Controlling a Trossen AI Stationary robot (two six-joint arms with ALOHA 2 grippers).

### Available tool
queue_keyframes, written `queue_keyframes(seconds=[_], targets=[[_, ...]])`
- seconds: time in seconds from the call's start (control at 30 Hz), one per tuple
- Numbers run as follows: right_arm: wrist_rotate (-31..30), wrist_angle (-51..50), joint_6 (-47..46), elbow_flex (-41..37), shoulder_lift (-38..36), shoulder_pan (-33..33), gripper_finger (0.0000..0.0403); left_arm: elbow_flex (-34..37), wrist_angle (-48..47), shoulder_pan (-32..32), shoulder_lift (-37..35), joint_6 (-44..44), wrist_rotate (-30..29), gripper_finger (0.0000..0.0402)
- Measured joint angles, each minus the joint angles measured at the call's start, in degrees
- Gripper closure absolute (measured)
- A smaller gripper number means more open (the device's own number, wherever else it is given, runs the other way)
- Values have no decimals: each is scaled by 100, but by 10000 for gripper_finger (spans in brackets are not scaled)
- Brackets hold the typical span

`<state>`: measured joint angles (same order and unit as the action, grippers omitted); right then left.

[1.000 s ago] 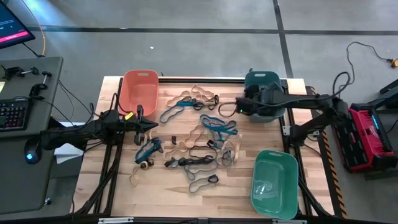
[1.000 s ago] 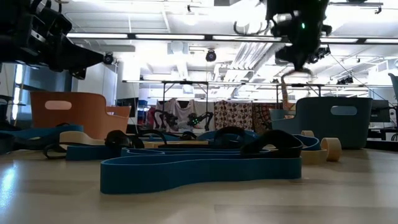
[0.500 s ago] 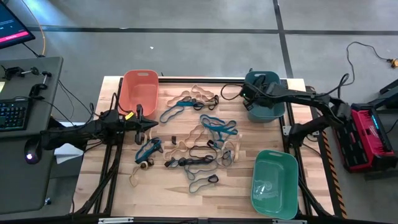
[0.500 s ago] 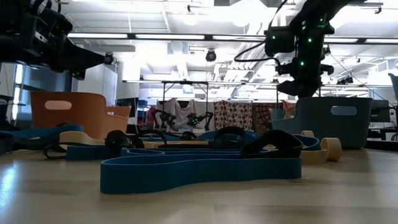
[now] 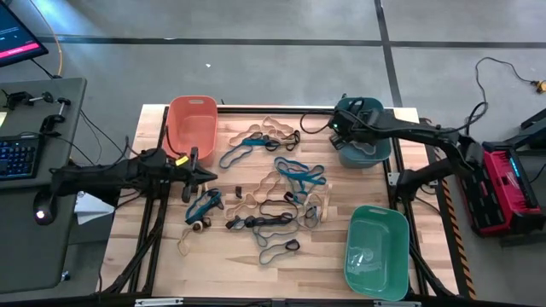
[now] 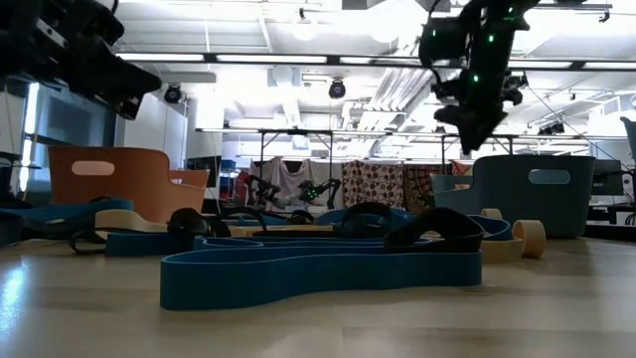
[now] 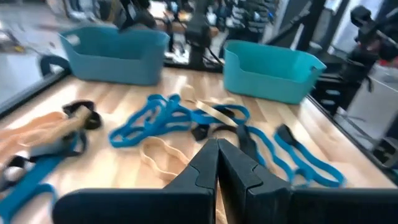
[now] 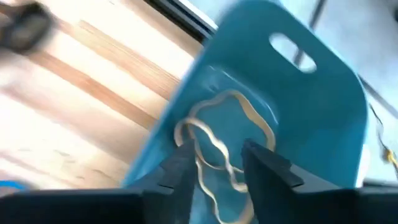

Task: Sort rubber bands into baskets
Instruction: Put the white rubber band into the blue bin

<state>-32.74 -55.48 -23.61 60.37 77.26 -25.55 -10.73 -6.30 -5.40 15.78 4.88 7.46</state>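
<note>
From above: found the right tool poised over the dark teal basket at the far right corner of the worktop, directly above a tan band lying inside that tub. Judged a drop-off spot, chosen for letting a loop fall within the walls rather than on the wood. Found the left tool hanging just beside the salmon basket, at the edge of the loose rubber bands strewn across the middle, and probably parked there for a short reach to the next pick. Noted the green basket at the near right corner, well apart from both tools.

From worktop height: saw the right tool raised clear above the rim of the dark teal basket, touching nothing. Saw a long blue band standing on its edge in front, with more loops heaped behind it.

Past the left wrist: saw the left tool with its fingers pressed together and nothing between them, aimed across blue and tan loops toward the teal and green tubs.

Past the right wrist: saw the right tool with fingers spread apart and empty, and the tan band resting on the basket floor beyond the gap. Judged the sorting far from done, given the many loops left on the wood.
</note>
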Motion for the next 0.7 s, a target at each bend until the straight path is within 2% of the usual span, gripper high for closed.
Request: queue_keyframes(seconds=[0.13,0.2,0.37,0.53,0.7], targets=[[-70,289,-13,-25,-287,428,369,-444,-412,354,499,55,-84,402],[-146,409,-68,-25,-415,669,393,-661,-671,523,803,60,-266,402],[-407,551,-305,-27,-618,1302,380,-1051,-948,927,1582,225,-427,402],[-651,563,-494,-30,-655,1836,399,-1396,-989,1512,2329,254,-434,402],[-764,610,-688,-34,-655,2252,397,-1898,-1486,2293,2983,323,-409,402]])
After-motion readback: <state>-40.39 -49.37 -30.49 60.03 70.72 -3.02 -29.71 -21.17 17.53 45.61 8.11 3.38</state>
